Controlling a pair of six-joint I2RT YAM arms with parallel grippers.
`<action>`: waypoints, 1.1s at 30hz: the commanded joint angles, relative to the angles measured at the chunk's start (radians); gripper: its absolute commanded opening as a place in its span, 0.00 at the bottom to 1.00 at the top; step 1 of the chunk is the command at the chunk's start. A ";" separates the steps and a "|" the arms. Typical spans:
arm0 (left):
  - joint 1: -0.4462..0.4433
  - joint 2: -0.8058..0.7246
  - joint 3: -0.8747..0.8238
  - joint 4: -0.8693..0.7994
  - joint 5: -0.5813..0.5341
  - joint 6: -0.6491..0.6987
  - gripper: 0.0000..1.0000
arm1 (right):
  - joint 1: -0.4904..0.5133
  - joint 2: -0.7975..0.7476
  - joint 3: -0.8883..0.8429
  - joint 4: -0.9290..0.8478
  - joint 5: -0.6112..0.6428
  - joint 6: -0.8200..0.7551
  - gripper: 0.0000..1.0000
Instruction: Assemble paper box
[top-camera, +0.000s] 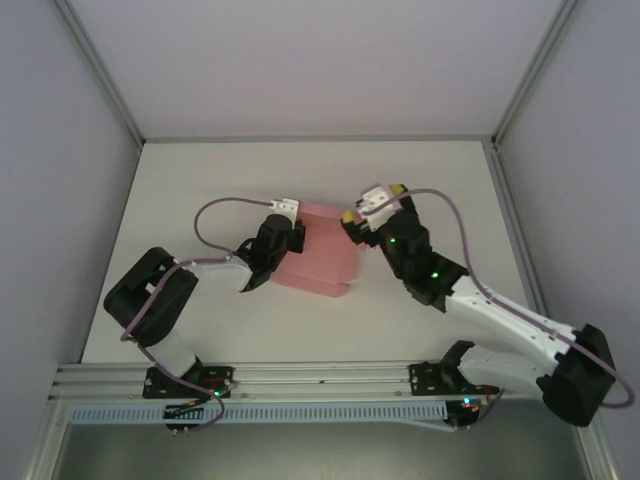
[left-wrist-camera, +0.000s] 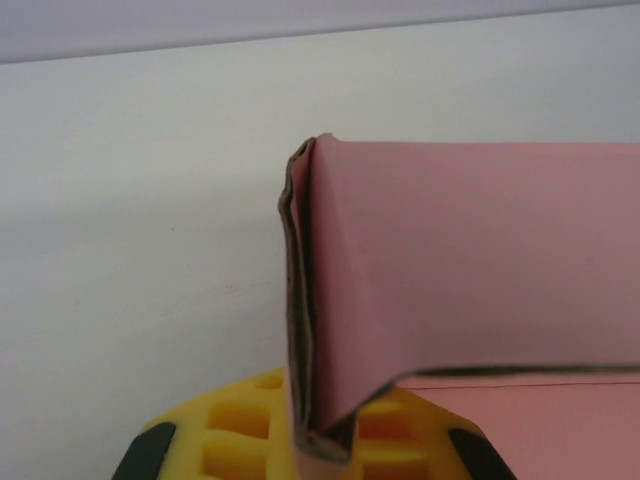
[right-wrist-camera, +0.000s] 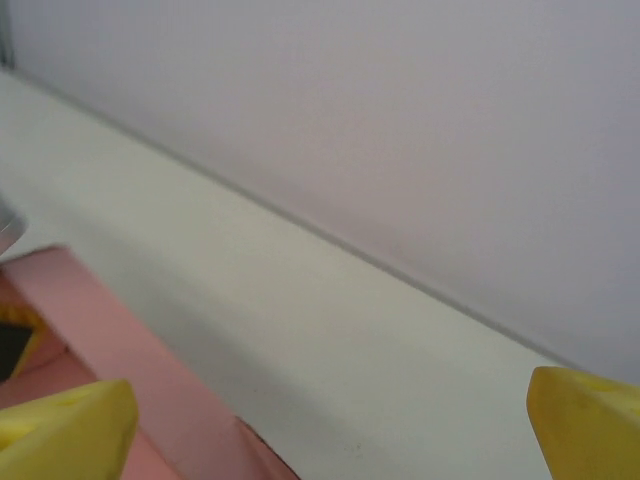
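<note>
**Left hand pinching the fold, right hand open at the corner**

So the left hand (left-wrist-camera: 320, 445) is clenched on the pink thin-card paper box (left-wrist-camera: 470, 270). In the left wrist view the doubled-up crease runs straight down between its yellow ribbed pads (left-wrist-camera: 235, 435). One panel stands up from the crease and another lies flat underneath. My guess is it's gripping there as an anchor, so the card can't skate around while the other side gets worked.

The right hand (right-wrist-camera: 325, 430) is released. Its yellow fingertips (right-wrist-camera: 60, 430) are spread wide with nothing between them, and a strip of the pink card runs past the left-side tip. Looks to me like it's lined up to take that edge, not gripping anything yet.

From overhead, the paper box sits around the middle of the white desk (top-camera: 200, 190), right between the two arms. The left hand is on its left edge and the right hand is just at its far right corner. It reads as half-folded, not a closed box yet, so I'd call this early-to-mid assembly. The card is thin, so a careless push could buckle a panel instead of bending it along the crease.
</note>
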 joint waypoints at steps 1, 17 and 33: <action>-0.002 -0.049 -0.012 -0.033 -0.014 -0.045 0.00 | -0.104 -0.050 0.009 -0.136 -0.038 0.248 1.00; -0.007 -0.109 0.006 -0.077 0.028 -0.070 0.00 | -0.242 0.092 0.038 -0.249 -0.290 0.395 1.00; -0.010 -0.105 0.021 -0.061 0.099 -0.082 0.00 | -0.245 0.165 -0.030 0.009 -0.475 0.455 1.00</action>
